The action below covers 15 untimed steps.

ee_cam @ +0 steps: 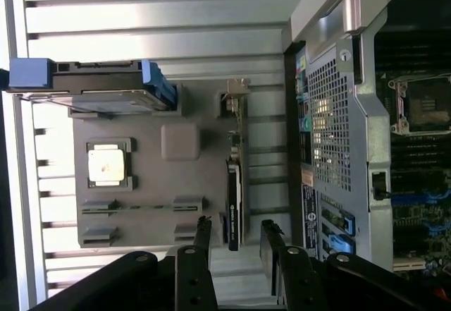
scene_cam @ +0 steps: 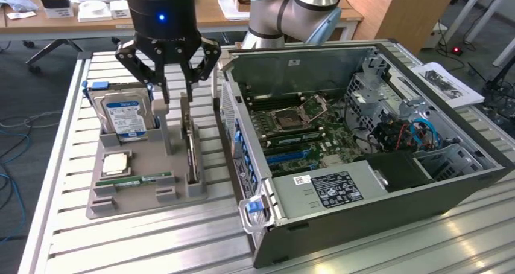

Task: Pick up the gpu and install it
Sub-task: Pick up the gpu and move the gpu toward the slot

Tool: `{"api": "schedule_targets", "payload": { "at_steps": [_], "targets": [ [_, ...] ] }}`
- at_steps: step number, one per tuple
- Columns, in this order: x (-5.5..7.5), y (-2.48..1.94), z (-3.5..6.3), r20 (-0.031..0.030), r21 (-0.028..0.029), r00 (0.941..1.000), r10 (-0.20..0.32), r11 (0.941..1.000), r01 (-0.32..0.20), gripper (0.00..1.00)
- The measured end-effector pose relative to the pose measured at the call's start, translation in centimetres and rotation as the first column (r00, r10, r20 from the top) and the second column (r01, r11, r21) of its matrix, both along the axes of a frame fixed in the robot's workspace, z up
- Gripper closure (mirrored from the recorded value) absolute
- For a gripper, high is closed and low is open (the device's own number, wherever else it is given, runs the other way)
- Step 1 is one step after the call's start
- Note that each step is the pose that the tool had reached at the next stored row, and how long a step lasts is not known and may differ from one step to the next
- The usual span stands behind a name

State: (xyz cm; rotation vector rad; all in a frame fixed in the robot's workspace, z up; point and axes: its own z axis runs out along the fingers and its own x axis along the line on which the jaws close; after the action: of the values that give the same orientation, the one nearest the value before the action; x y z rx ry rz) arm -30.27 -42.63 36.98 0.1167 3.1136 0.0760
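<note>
The black gripper [scene_cam: 178, 98] hangs with fingers spread, pinching nothing, just above the gpu [scene_cam: 190, 150]. The gpu is a thin dark card standing edge-on in a grey plastic tray [scene_cam: 129, 209] on the ribbed aluminium table [scene_cam: 161, 244], at the exterior view's left of the open metal case [scene_cam: 362, 226]. The writing on the case's black label [scene_cam: 334, 188] cannot be read.
</note>
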Motion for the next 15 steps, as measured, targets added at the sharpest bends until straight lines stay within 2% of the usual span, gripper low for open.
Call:
{"api": "schedule_targets", "payload": {
  "at_steps": [15],
  "targets": [
    [0.0, 0.0, -2.73, -0.0001, -0.0001, 1.0, 0.0, 1.0, 0.0, 0.58]
  ]
}}
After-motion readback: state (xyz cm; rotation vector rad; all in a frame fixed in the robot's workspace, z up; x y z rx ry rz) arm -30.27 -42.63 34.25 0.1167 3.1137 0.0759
